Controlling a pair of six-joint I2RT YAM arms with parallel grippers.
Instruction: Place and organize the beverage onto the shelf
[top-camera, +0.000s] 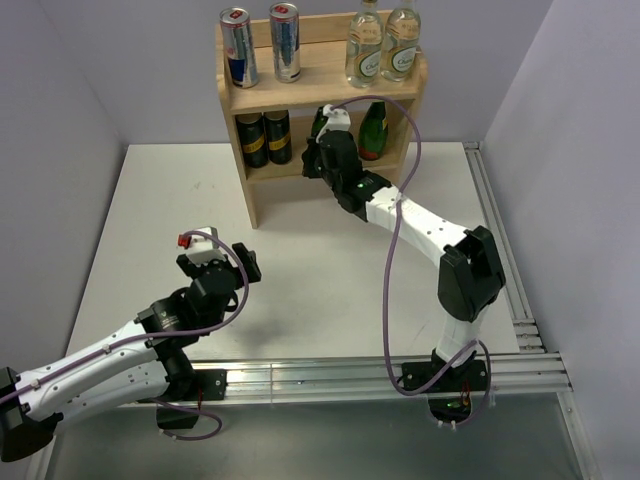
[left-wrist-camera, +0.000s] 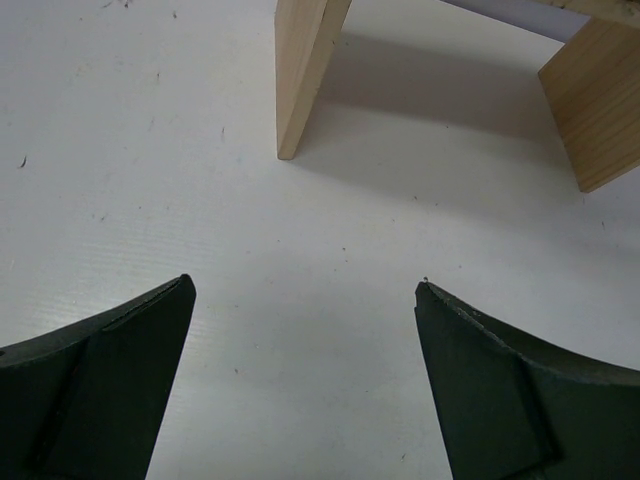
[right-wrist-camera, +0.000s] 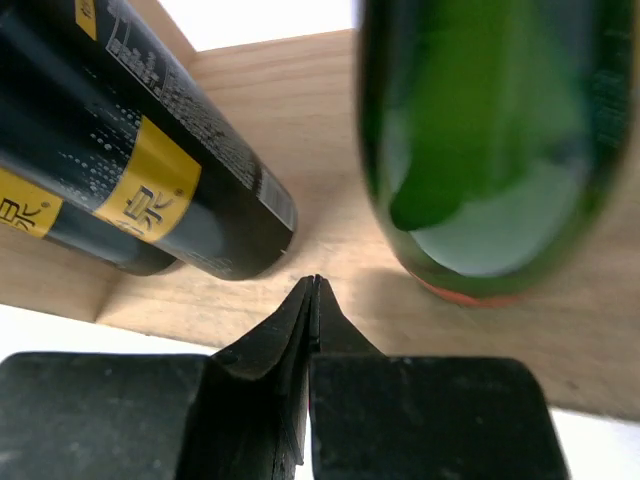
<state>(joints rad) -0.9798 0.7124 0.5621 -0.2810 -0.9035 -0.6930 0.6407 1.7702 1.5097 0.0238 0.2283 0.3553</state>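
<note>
While the right arm reaches from the near right edge of the white tabletop (top-camera: 300, 270) toward its far edge, the right gripper (right-wrist-camera: 314, 290) sits at the front lip of the lower tier of the light natural-wood two-tier shelf (top-camera: 247, 195). The elbow is raised near the right edge; the forearm slants left and away. The black fingers (right-wrist-camera: 420, 410) are pressed together, holding nothing, tips aimed at bare board between two black cans with yellow labels (right-wrist-camera: 170, 190) at the tier's left end and a dark green glass bottle (right-wrist-camera: 480, 150) toward its right end. On the top tier, two slim silver-and-blue cans (top-camera: 238, 47) stand at the left end and two clear glass bottles with pale labels (top-camera: 366, 45) at the right end. The left arm stretches low from the near left corner; the left gripper (left-wrist-camera: 304, 300) hovers over bare tabletop, jaws spread wide and empty.
</note>
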